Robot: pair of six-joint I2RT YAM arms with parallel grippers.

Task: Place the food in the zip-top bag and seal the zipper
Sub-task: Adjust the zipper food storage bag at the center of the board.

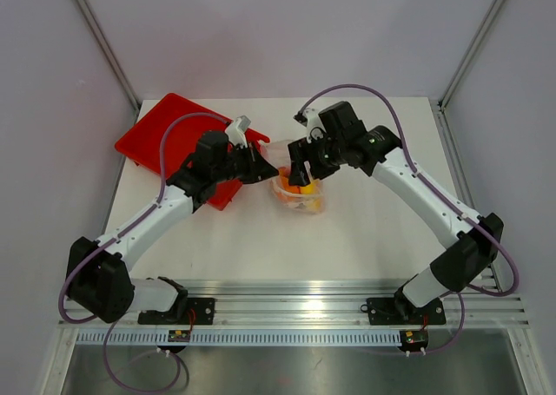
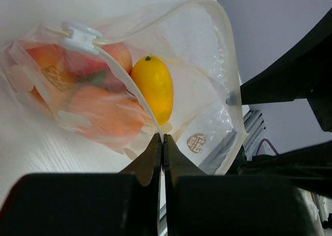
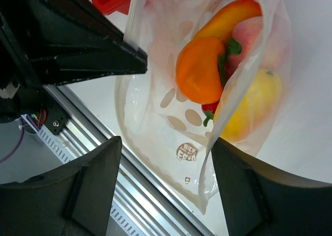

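Left end effector [image 2: 163, 138] shut tight on bag [image 2: 207, 65] rim. Right end effector [image 3: 165, 142] wide open, bag edge between fingers [image 3: 93, 184], nothing clamped. Food [image 2: 152, 88] inside bag, on table [image 1: 365, 239].

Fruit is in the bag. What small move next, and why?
Probably close the open right pincer on the zipper beside the left pincer, which is shut on the zip-top bag rim: the food sits inside, but the mouth gapes.

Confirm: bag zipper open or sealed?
Open: the zipper edges gape in a wide loop, food visible inside, in both wrist views.
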